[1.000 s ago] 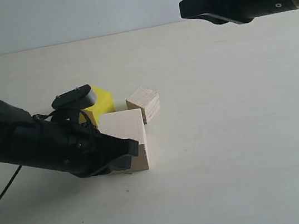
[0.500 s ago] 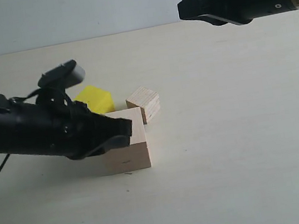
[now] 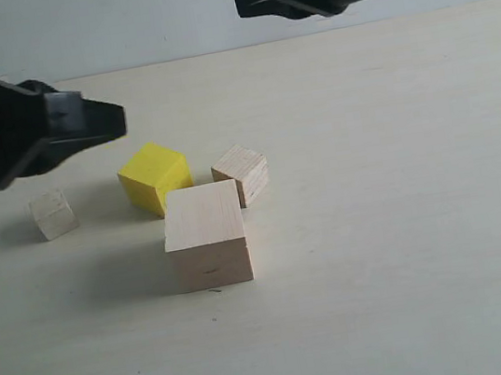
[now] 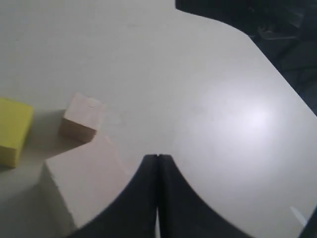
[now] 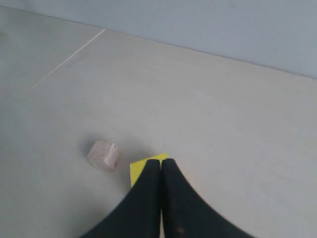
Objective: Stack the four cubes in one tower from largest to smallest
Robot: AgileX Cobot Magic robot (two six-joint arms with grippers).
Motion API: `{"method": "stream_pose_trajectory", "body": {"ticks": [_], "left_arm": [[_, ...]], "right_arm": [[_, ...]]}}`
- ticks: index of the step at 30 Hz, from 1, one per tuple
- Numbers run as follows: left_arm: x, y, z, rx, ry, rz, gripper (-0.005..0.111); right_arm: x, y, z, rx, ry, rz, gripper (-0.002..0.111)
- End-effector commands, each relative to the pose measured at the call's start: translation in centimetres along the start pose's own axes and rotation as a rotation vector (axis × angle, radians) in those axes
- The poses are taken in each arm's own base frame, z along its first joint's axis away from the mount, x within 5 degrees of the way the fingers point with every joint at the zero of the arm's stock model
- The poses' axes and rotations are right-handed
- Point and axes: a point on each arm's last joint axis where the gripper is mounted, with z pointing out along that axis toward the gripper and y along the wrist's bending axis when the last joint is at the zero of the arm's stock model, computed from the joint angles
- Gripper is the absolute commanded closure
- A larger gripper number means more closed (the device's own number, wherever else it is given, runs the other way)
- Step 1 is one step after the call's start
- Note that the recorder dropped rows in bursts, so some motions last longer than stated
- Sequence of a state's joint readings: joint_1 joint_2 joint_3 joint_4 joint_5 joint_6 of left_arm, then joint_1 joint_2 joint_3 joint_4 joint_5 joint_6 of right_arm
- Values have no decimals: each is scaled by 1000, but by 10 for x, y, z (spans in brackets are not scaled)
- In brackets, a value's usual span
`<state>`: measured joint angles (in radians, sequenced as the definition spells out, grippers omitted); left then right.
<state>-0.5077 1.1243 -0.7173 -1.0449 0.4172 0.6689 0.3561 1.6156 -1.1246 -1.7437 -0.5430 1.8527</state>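
Exterior view: four cubes sit separately on a pale table [image 3: 397, 222], none stacked. The largest pale wood cube [image 3: 206, 236] is nearest the camera. Just behind it stand the yellow cube [image 3: 155, 176], toward the left, and the smaller grained cube [image 3: 241, 174], toward the right. The smallest whitish cube [image 3: 53, 214] lies well apart to its left. The left pincer [image 3: 118, 120] hangs above, left of the largest cube; the right pincer [image 3: 242, 5] is high behind it.

Left wrist view: the left pincer's fingers are pressed together, empty, over the largest cube's edge.

Right wrist view: the right pincer's fingers are also closed and empty, above the yellow cube.
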Motion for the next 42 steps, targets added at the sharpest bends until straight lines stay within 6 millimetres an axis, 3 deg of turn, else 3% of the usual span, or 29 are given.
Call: {"method": "stream_pose_trajectory", "body": {"ticks": [1, 9, 14, 22, 26, 33, 36, 42], "left_arm": [[-5, 11, -24, -81, -8, -1, 107], [-4, 11, -37, -79, -4, 5, 107], [-4, 10, -37, -77, 0, 4, 107], [-3, 10, -37, -77, 2, 5, 107], [-4, 11, -37, -78, 0, 5, 107], [-5, 11, -37, -89, -13, 13, 107], [-6, 12, -37, -94, -20, 39, 107], [-9, 18, -39, -162, -64, 77, 107]], "right_arm": [[-16, 5, 15, -32, -24, -83, 108], [5, -18, 47, 5, 48, -41, 108], [4, -36, 50, 184, 16, -39, 108], [-21, -38, 20, 386, -98, -131, 108], [-25, -32, -3, 448, -158, -63, 108], [-30, -11, -36, 429, -204, -107, 108], [-34, -6, -43, 421, -201, -214, 108], [-40, 3, -53, 393, -237, -199, 108]]}}
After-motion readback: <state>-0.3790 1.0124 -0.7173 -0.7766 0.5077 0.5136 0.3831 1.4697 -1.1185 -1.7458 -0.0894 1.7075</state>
